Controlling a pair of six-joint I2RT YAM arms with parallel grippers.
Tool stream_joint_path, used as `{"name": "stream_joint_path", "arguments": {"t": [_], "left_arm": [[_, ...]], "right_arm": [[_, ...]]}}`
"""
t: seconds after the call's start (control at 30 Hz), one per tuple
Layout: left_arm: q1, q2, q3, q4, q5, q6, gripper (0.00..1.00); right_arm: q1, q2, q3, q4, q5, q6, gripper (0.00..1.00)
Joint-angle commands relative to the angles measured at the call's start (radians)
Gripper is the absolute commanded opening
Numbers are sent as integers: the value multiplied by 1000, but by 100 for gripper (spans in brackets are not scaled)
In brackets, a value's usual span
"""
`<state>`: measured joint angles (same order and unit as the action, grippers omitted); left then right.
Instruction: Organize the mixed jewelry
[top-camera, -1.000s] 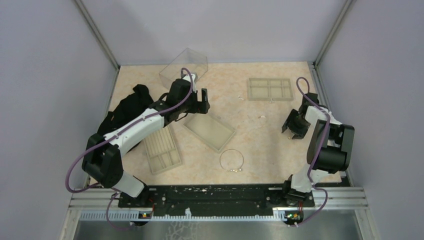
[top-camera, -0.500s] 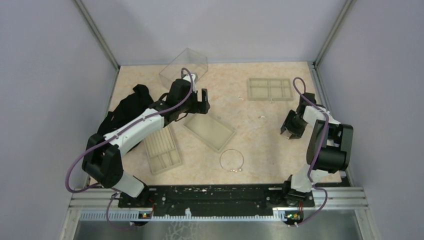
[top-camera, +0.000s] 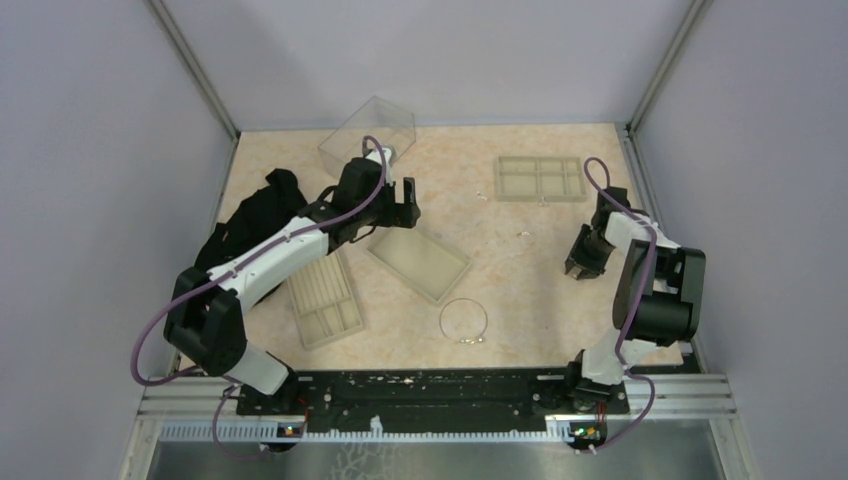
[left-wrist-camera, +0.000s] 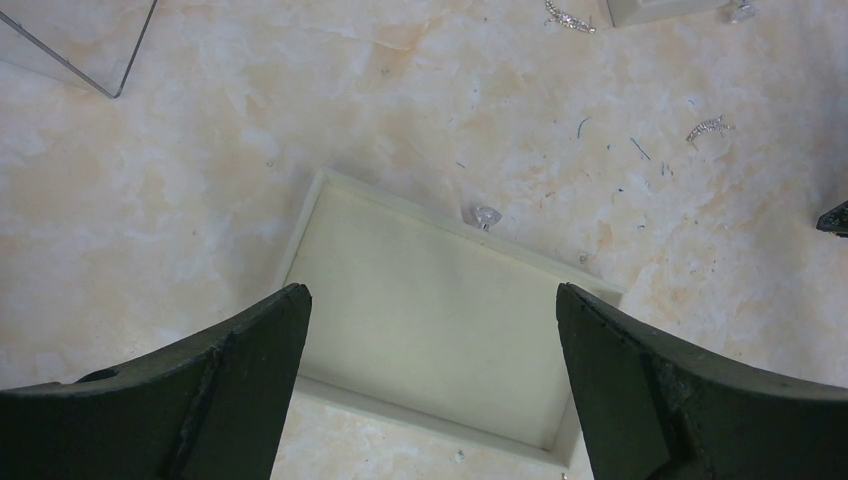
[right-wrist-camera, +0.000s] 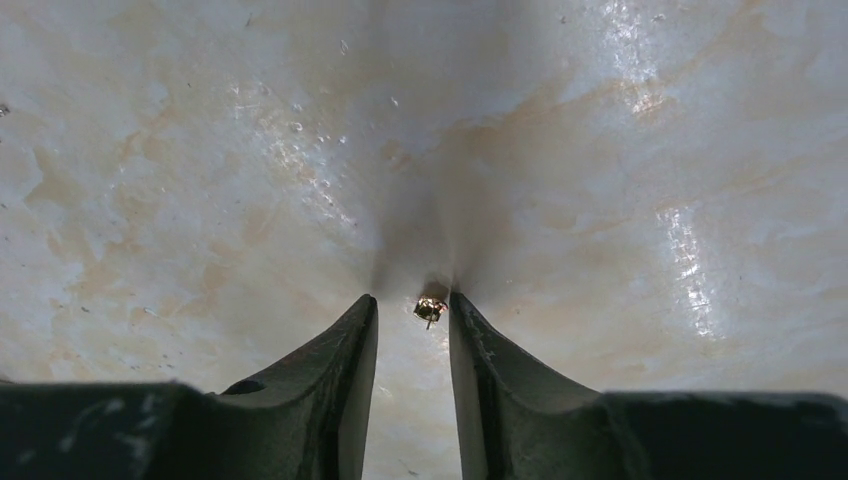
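Gold piece (right-wrist-camera: 430, 310) | between right pincer (right-wrist-camera: 412, 299) tips | tips narrowly apart, not clamped | left pincer (left-wrist-camera: 430, 290) wide apart

Marbled peach-and-cream table (top-camera: 520, 290), pale beige tray (top-camera: 420, 265), silver wire hoop (top-camera: 463, 320), tiny gold piece (right-wrist-camera: 430, 309), black cloth (top-camera: 245, 225)

I've got bare tabletop (right-wrist-camera: 620, 130) ahead of the right claw (right-wrist-camera: 412, 300) and to both its sides, with only a tiny gold stud (right-wrist-camera: 430, 310) between its fingers (right-wrist-camera: 340, 390).
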<state>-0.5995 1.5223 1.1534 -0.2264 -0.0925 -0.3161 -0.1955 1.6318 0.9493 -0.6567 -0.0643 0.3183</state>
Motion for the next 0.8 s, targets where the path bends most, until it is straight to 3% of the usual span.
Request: {"name": "stream_joint_path", "arguments": {"t": [0.0,0.6,0.77], "left_arm": [[1,-1,22,12,12,13,99],[1,-18,8,10,19,6,99],[2,-28,1,10,19,5,99]], "right_arm": [[14,5,-20,0,42,14,30],[14,-19,-36,4,49,15,7],[14,-40,-27,-1,44,15,5]]}}
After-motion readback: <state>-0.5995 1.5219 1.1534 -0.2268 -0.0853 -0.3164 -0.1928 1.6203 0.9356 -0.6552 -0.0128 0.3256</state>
